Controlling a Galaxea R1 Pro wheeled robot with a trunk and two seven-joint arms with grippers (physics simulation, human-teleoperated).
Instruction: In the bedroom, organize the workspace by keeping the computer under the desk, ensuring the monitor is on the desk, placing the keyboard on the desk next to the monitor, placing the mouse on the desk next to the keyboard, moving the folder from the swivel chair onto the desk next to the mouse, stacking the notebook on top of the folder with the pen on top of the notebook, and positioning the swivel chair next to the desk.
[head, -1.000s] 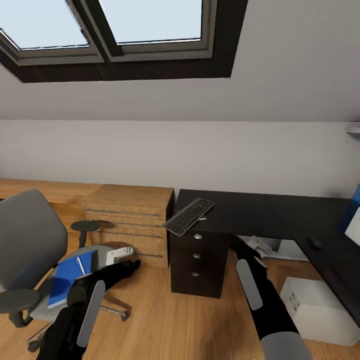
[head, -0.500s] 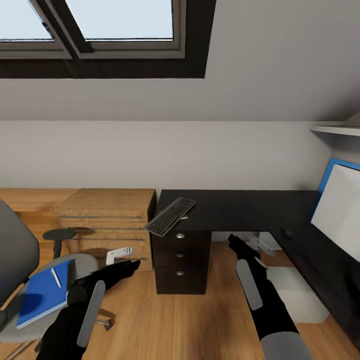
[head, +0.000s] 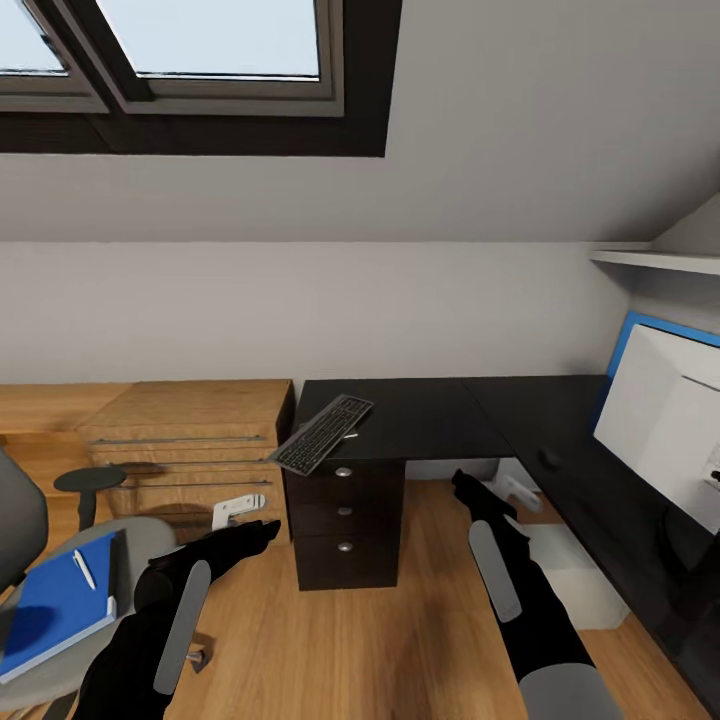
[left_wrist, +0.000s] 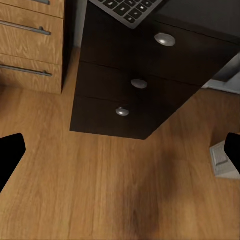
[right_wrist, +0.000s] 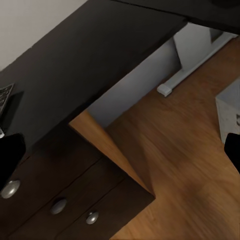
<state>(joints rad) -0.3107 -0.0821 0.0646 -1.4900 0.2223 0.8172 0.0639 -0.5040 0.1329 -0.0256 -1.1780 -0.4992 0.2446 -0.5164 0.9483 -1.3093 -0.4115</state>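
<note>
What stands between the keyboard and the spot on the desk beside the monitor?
Nothing visible. The keyboard overhangs the desk's left corner; bare black top runs from it toward the monitor, with the mouse lying near the monitor.

No text, label, brand or number could be read anywhere. The keyboard (head: 322, 434), lying at the corner of the desk (head: 440, 415), had key legends too small to make out, and the computer (head: 580, 585) beneath showed only blurred marks.

The desk (head: 430, 415) has a smooth black top, its drawers (left_wrist: 130, 82) dark wood grain with metal knobs, above a light wood floor (head: 400, 640).
</note>
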